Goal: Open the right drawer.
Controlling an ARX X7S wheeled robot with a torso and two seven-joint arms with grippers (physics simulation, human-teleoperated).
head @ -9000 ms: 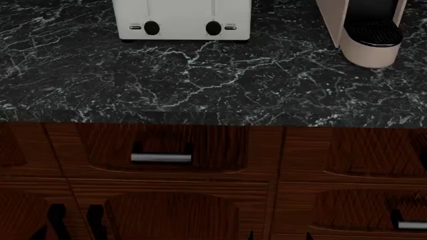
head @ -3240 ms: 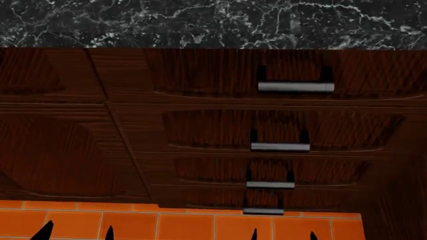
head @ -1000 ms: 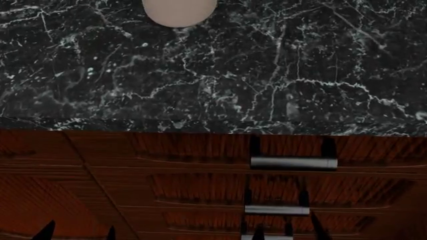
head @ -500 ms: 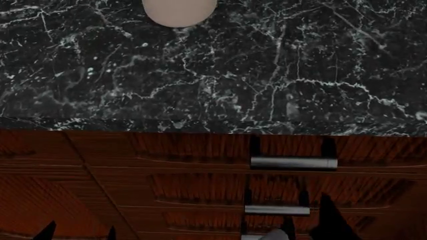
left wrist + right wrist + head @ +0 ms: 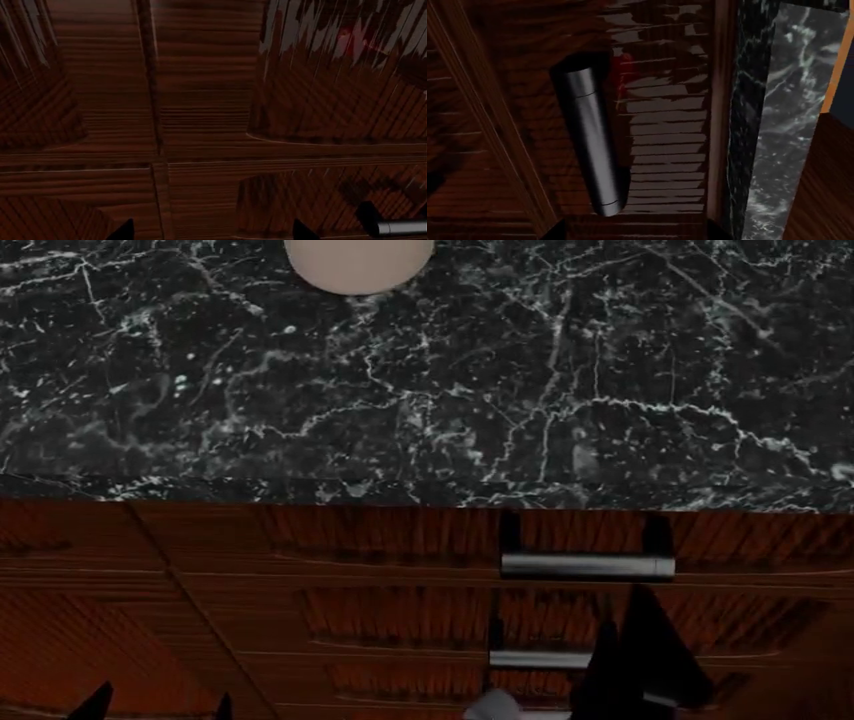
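The right drawer (image 5: 400, 540) is the top one of the right stack, dark red-brown wood right under the black marble counter, and it is shut. Its silver bar handle (image 5: 587, 566) sits on two black posts. My right gripper (image 5: 625, 625) is just below this handle, open and empty, not touching it. In the right wrist view the handle (image 5: 594, 145) lies a short way ahead of the open gripper (image 5: 634, 232), beside the counter edge (image 5: 747, 125). My left gripper (image 5: 158, 706) is open and empty at the lower left, facing the cabinet fronts (image 5: 212, 231).
More like-fronted drawers sit below, the second with its own silver handle (image 5: 547, 660). A handle end (image 5: 400, 227) shows in the left wrist view. A white round appliance base (image 5: 358, 260) stands on the marble counter (image 5: 400, 390). A plain wood panel (image 5: 80, 620) is at the left.
My right gripper has risen from the bottom edge of the head view up toward the top drawer's handle. The left gripper and the drawers have not moved.
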